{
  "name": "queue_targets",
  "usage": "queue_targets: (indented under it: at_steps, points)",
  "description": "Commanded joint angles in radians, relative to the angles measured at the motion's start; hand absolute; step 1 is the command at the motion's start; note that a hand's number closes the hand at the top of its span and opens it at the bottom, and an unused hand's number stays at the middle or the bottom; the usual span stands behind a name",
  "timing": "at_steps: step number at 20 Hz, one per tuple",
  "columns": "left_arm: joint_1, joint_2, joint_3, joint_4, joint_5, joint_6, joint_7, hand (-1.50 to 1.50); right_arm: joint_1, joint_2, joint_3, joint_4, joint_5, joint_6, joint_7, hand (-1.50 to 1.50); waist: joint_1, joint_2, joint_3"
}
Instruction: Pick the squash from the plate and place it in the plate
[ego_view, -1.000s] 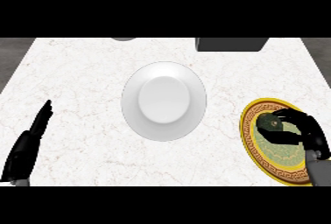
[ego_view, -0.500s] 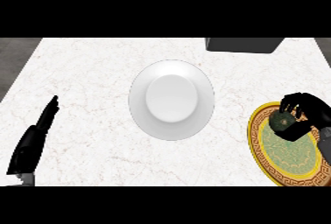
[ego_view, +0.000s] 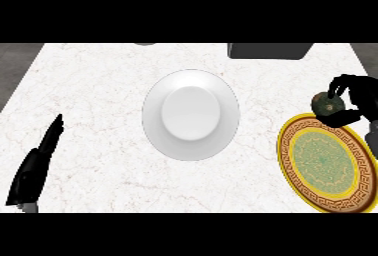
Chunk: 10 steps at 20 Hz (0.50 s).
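Note:
A dark green squash (ego_view: 326, 103) hangs above the counter at the right edge, just beyond the top rim of the yellow patterned plate (ego_view: 325, 162). My right hand (ego_view: 353, 100) is curled round it, fingers and thumb wrapping its sides, so part of it is hidden. The yellow plate's centre shows bare. A plain white plate (ego_view: 191, 113) lies in the middle of the counter, well to the left of the squash. At the lower left my left hand (ego_view: 37, 167) rests open, fingers straight and pointing up the counter.
A dark rectangular object (ego_view: 269, 50) sits at the counter's back edge, right of centre. A small grey thing (ego_view: 145, 44) peeks in at the back edge. The white marble counter (ego_view: 96, 100) stretches between the plates and my left hand.
My right hand closed on the squash, lifted it off the yellow plate and carried it up past the plate's far rim. The left hand stayed in place.

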Motion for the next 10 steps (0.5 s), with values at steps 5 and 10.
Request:
queue_targets:
  at_steps: [5,10]
  points:
    - [0.028,-0.007,0.025,-0.012,0.005,0.012,0.002,0.00,-0.021,-0.013,-0.062,-0.274,-0.086,0.002,-0.127,1.50,-0.034,-0.014,-0.002]
    - [0.034,0.006,0.033,-0.005,0.013,-0.015,-0.010,0.00,0.035,0.088,-0.016,-0.483,-0.145,0.074,-0.078,1.50,-0.030,-0.011,-0.002]
